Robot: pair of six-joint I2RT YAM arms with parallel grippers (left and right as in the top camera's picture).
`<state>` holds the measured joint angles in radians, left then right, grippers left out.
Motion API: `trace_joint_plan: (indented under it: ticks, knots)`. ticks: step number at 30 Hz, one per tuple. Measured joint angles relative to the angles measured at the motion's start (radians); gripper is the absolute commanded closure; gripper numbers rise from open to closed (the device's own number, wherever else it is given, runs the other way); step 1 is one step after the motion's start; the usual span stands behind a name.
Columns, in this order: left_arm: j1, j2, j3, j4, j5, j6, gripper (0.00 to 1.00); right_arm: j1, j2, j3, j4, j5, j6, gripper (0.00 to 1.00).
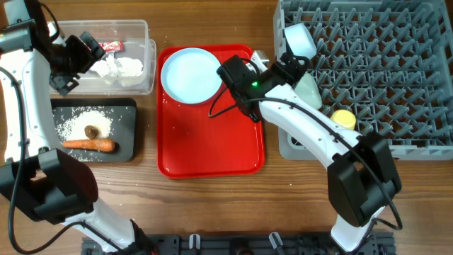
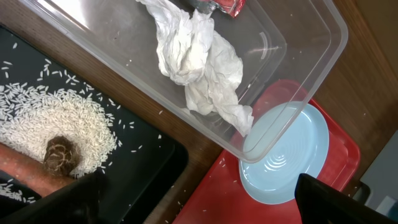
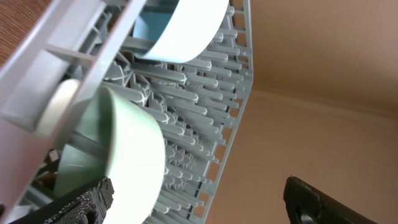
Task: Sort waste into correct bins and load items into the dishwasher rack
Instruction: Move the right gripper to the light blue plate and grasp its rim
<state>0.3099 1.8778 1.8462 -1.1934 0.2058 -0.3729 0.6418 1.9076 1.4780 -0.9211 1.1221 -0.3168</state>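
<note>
the grey dishwasher rack (image 1: 382, 64) fills the far right of the table (image 1: 212, 205). the red serving tray (image 1: 212, 149) lies at the middle. on the left the clear tub (image 1: 145, 35) sits just behind the black tray (image 1: 127, 110).

the pale blue plate (image 1: 191, 74) lies flat in the far left corner of the serving tray. the light blue bowl (image 1: 299, 39) and the pale green bowl (image 1: 309, 88) stand on edge among the pegs along the rack's left side, the yellow cup (image 1: 344, 119) close by in the rack's near left part.

the left pincer (image 2: 199, 193) hangs over the tub – its fingers spread wide, nothing between them. the right pincer (image 3: 199, 193) is beside the rack's left wall near the green bowl, likewise wide and empty.

the crumpled tissue (image 2: 199, 62) and the red wrapper (image 1: 112, 47) are inside the tub. the carrot piece (image 1: 88, 144) lies along the black tray's near edge – behind it the heap of rice (image 1: 85, 122), with the brown lump (image 1: 91, 132) resting on it.
</note>
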Motion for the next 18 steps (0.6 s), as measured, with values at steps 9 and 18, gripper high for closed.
trace_joint_plan:
  ticks: [9,18]
  knots:
    - [0.000,0.000,0.000,0.000,0.000,0.000,0.00,0.002,-0.011,0.010,0.331,-0.068,-0.108,0.12]
    - [0.000,0.000,0.000,0.000,0.000,0.000,0.00,0.049,-0.041,0.011,0.372,-0.949,0.082,0.23]
